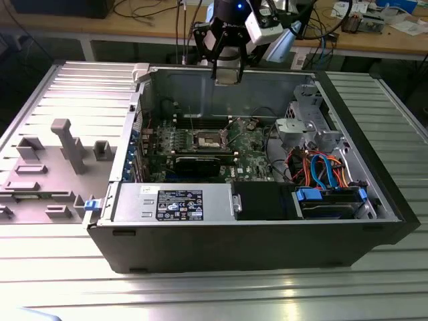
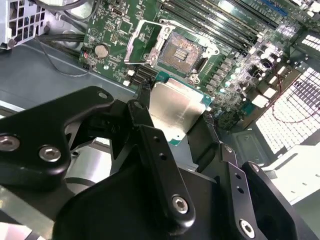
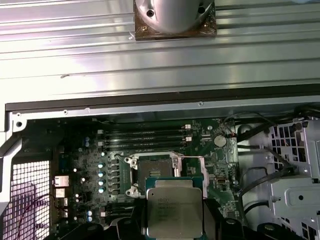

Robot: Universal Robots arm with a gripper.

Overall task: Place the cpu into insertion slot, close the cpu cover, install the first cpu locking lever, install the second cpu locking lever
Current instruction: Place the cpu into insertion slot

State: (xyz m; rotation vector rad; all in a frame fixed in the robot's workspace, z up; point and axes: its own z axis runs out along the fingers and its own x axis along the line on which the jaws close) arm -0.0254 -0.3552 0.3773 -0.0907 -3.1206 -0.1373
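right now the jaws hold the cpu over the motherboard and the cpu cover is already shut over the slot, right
Not shut: in the second wrist view the cpu cover stands open beside the bare insertion slot. The jaws do hold the cpu over the motherboard.

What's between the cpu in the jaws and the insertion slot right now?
Nothing solid. In both wrist views the cpu hangs clear, and only open air separates it from the uncovered insertion slot.
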